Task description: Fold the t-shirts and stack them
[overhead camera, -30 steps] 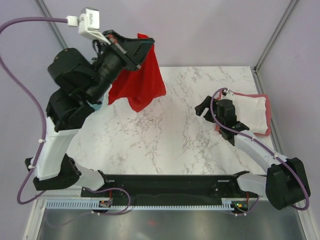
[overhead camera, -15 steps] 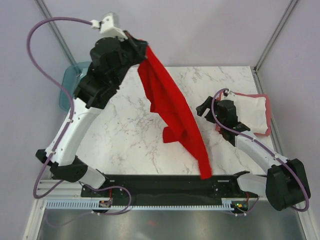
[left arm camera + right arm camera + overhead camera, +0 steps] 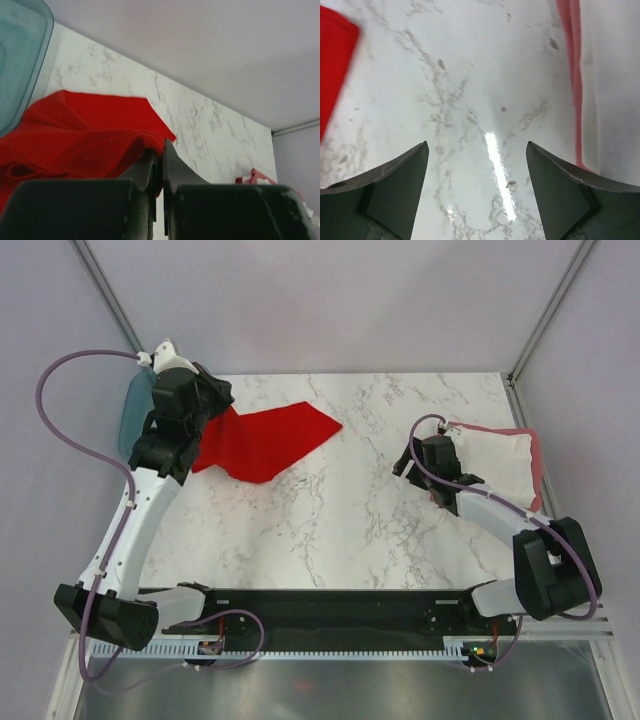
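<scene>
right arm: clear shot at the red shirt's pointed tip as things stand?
Probably yes. The right claw is open and empty, and only bare table lies between it and the pointed tip of the red t-shirt.

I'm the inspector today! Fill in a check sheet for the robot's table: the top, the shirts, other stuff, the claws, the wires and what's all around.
Surface: white marbled table, glossy; no spills seen.
Job's things: red t-shirt lying unfolded at the far left; white t-shirt folded on top of the pinkish-red t-shirt at the right edge.
Clutter: teal plastic tub at the left edge.
Grippers: left gripper shut on the red t-shirt; right gripper open over bare table, beside the stack.
Cables: purple cables loop off both arms.
Surroundings: pale lilac walls, metal frame posts.
</scene>
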You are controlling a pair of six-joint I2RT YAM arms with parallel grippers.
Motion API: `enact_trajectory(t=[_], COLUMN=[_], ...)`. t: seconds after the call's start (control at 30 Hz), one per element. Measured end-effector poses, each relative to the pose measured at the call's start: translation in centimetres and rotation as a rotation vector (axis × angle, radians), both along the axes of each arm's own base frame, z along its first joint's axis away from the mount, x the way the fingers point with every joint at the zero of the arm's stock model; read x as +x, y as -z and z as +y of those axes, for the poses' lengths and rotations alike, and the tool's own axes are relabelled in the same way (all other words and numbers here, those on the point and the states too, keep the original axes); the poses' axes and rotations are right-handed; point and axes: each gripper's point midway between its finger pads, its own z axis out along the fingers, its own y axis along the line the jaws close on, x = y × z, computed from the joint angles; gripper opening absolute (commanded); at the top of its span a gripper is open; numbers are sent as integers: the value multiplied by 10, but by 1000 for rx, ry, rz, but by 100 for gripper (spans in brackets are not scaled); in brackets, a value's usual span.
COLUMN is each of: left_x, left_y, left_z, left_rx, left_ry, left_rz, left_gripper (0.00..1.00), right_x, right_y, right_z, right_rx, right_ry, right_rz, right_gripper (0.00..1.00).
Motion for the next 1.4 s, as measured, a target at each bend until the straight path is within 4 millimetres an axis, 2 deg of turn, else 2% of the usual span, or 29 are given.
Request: enact_trajectory(t=[0.07, 0.13, 0.23, 0.33, 0.53, 0.63, 0.7, 0.8, 0.93, 1.03, 1.13, 1.27, 1.33, 1.4], left_x=[1, 1, 2, 2, 0, -2, -3, -6, -11, -20, -34, -51, -63, -76], left_y=[18, 27, 23, 17, 13, 12, 11, 11, 8, -5, -26, -59, -68, -72], left_z=[-6, -10, -14, -19, -31, -37, -43, -52, -56, -53, -52, -71, -94, -126], left_rx=[-2, -4, -13, -23, -49, -69, -86, -101, -106, -109, -119, -142, -153, -161], left_ry=[28, 48, 70, 95, 160, 190, 219, 255, 278, 277, 293, 383, 449, 537], left_rz=[30, 49, 34, 13, 2, 1, 1, 6, 1, -33, -88, -155, -169, -165], left_gripper=[2, 2, 2, 2, 2, 2, 2, 2, 2, 2, 2, 2, 2, 2], right_x=[3, 8, 13, 15, 16, 12, 9, 8, 9, 13, 13, 12, 11, 11], right_y=[16, 29, 47, 58, 68, 63, 53, 31, -12, -29, -23, -3, 1, 0], right_z=[-6, -11, -22, -43, -88, -109, -113, -100, -48, -9, 20, 30, 31, 31], right_rx=[-40, -75, -131, -177, -172, -179, -179, -150, -62, -34, -26, -31, -32, -32], right_ry=[26, 51, 95, 178, 338, 403, 408, 334, 119, -25, -130, -177, -184, -183], right_rz=[60, 110, 180, 230, 294, 301, 284, 202, 16, -60, -58, -5, 6, 4], right_gripper=[86, 86, 84, 84, 86, 87, 88, 87, 87, 87, 85, 84, 84, 84])
